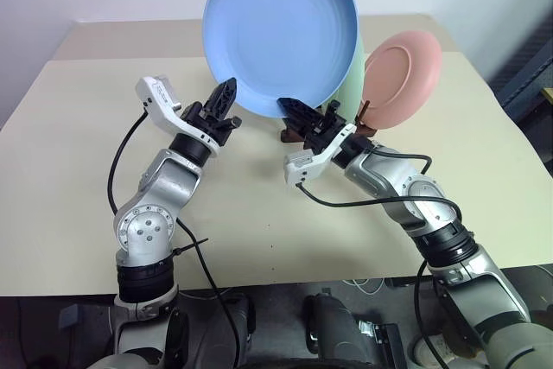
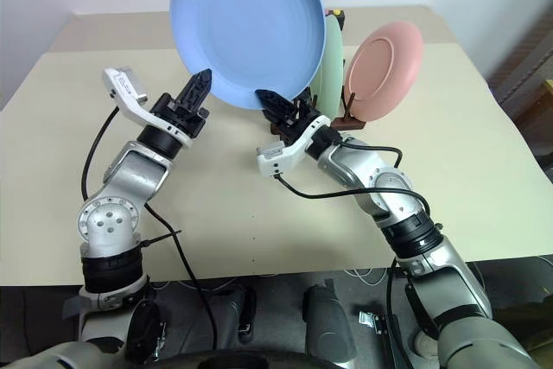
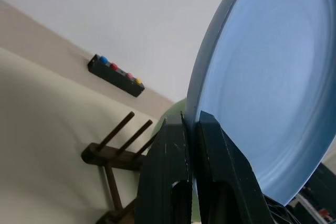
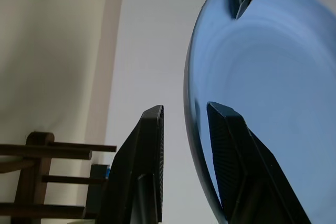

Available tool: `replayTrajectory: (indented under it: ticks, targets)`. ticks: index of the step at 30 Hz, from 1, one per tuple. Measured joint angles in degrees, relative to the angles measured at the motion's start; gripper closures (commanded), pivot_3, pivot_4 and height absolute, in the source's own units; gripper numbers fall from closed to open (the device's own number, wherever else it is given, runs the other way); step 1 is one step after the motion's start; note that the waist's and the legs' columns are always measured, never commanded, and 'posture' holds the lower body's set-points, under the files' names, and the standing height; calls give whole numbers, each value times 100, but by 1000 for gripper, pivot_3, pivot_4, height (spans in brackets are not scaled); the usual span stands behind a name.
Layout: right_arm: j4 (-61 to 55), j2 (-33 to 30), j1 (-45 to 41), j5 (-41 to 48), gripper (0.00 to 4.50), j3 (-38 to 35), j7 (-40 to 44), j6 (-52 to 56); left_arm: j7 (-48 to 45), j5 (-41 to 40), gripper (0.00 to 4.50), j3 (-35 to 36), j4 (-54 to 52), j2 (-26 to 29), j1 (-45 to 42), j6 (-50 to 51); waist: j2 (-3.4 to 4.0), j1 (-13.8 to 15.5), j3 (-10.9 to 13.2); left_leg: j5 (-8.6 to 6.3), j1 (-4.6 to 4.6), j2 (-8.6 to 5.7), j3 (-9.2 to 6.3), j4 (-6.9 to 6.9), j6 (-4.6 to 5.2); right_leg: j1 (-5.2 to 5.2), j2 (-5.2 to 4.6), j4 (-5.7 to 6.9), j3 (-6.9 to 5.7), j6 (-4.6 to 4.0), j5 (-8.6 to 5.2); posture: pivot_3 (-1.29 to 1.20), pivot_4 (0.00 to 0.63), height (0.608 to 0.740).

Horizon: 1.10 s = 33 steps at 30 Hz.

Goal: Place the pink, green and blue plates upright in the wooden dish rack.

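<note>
Blue plate [image 1: 279, 34]: smooth, round, shallow; held upright above the table.
Left gripper [image 1: 226, 95]: black fingers pinched on the plate's rim.
Right gripper [image 1: 291, 111]: jaws narrow, straddling the rim; grip unclear.
Green plate [image 1: 352, 75], pink plate [image 1: 402, 78]: upright in the dark wooden rack [image 3: 116, 153].
Table [image 1: 78, 127]: matte beige.

Pale mint green round plate [image 1: 353, 75] mostly hidden behind the light blue round plate [image 1: 281, 32] above both grippers; dark brown wooden peg rack [image 1: 289, 133] largely blocked by right gripper [image 1: 298, 114]; blue plate's top cut off
</note>
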Motion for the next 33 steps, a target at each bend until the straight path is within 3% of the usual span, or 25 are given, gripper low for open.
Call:
replayTrajectory:
  ticks: [4, 18, 19, 21, 27, 33]
  targets:
    - [4, -17, 1, 63, 4461, -13, 21, 4, -123, 204, 4500, -47, -15, 77, 0, -27, 0, -4, 0, 0, 0, -1, 0, 0, 0, 0, 1, 0, 0, 0, 0, 0, 150, 740]
    - [6, -120, 20, 173, 4461, -10, 13, -51, -323, 570, 4500, -144, -110, 63, -2, -67, 1, -3, 0, -1, 0, 2, 0, -1, 1, 0, 0, -1, 0, 0, 0, 0, 150, 740]
    - [6, -120, 20, 173, 4500, -10, 10, -52, -348, 561, 3832, -141, -109, 62, -1, -67, 1, -3, 0, -1, 0, 2, 0, -1, 1, 0, 0, -1, 0, 0, 0, 0, 150, 740]
    - [12, -127, 23, 173, 4500, -10, 12, -13, -436, 544, 3100, -128, -111, 62, -1, -72, 1, -3, 0, -1, 0, 2, 0, -1, 1, 0, 0, -1, 0, 0, 0, 0, 150, 740]
    - [37, -151, 22, 165, 4500, -18, 9, 2, -621, 479, 113, -37, -111, 186, 0, -70, 1, -9, 0, -1, 0, 3, 0, -1, 1, -1, 0, -1, 0, 0, 0, 0, 150, 740]
    - [41, -189, -91, 229, 4500, -57, 37, 8, -1528, 14, 113, 505, 124, 1138, 33, 94, 3, -25, 2, -3, 1, 4, 0, -3, 5, -3, 2, 2, 0, -1, 0, 0, 150, 740]
